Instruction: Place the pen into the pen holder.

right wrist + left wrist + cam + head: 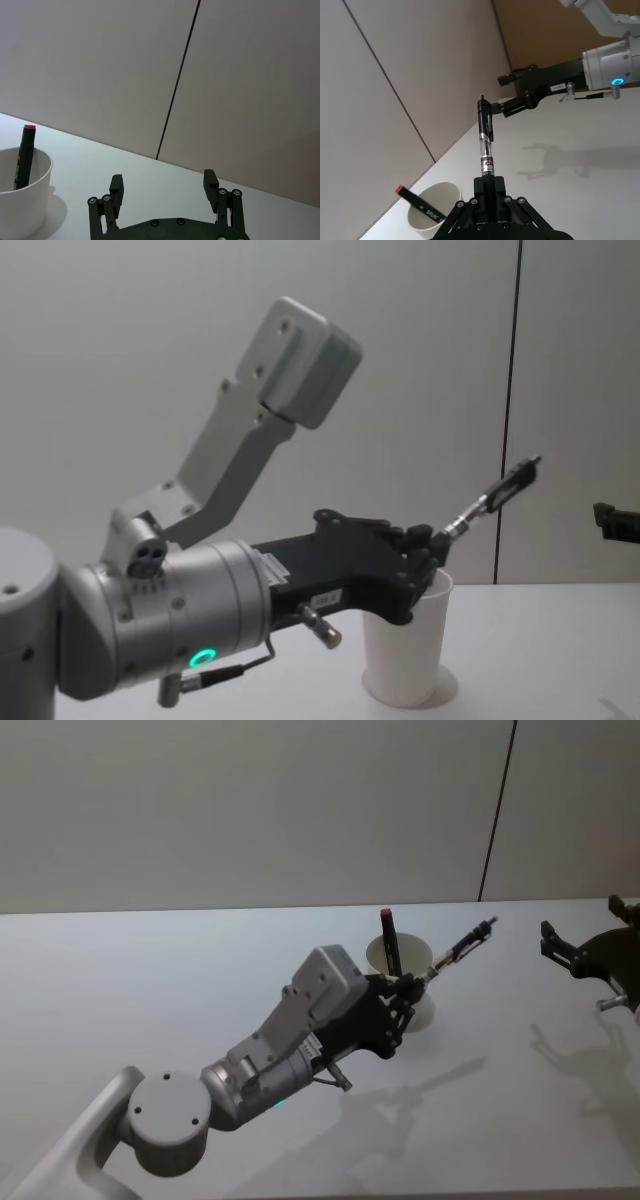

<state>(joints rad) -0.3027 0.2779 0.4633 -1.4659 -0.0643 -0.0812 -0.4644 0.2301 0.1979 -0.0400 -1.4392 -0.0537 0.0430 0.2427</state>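
My left gripper [408,988] is shut on the pen [462,946], a clear-barrelled pen with a black clip that slants up and away from the fingers. In the left wrist view the pen [486,145] rises straight out of the left gripper [488,182]. The pen holder [422,1010], a white paper cup, stands right behind and under that gripper. In the chest view the pen [490,498] juts up to the right above the pen holder [405,650]. My right gripper [582,918] hovers open at the far right, holding nothing.
A black marker with a red cap [390,942] stands inside the cup, leaning on its rim. The white table [150,980] runs back to a grey wall with a dark vertical seam [497,820]. Open tabletop lies between cup and right gripper.
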